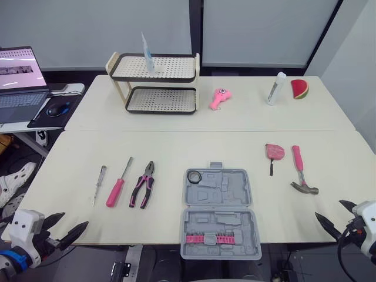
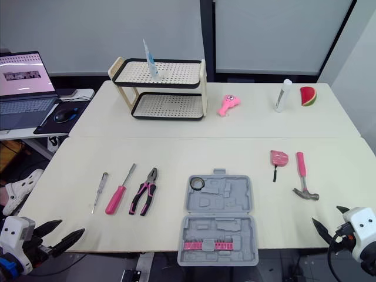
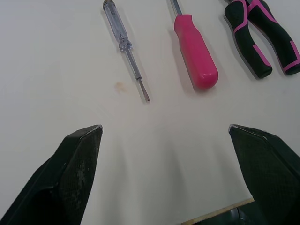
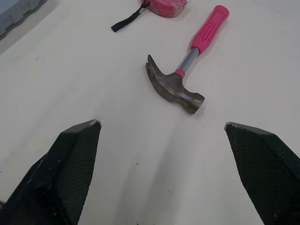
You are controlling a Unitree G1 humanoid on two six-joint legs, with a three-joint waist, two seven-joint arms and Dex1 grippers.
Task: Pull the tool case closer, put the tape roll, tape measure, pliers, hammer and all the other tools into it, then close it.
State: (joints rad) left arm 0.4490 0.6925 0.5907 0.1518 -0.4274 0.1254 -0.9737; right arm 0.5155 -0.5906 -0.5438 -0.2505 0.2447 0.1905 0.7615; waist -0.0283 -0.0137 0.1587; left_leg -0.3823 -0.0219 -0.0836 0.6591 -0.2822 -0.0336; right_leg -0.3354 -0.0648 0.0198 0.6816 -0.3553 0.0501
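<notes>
The grey tool case [image 1: 235, 189] lies open at the table's front centre. A black tape roll [image 1: 195, 175] sits in its far left corner and pink bits [image 1: 212, 238] line its near half. To its left lie pink-black pliers [image 1: 143, 184], a pink screwdriver [image 1: 118, 183] and a thin clear screwdriver [image 1: 98, 184]. On its right are a pink tape measure [image 1: 274, 151] and a pink-handled hammer [image 1: 302, 172]. My left gripper [image 1: 75, 218] hangs open at the front left edge, short of the screwdrivers [image 3: 193, 51]. My right gripper [image 1: 328, 208] is open near the hammer [image 4: 180, 79].
At the back of the table stand a two-tier rack [image 1: 155, 82] with a tube [image 1: 147, 56] on top, a pink toy [image 1: 219, 98], a white bottle [image 1: 275, 88] and a watermelon slice [image 1: 300, 89]. A laptop [image 1: 20, 76] sits on a side desk at far left.
</notes>
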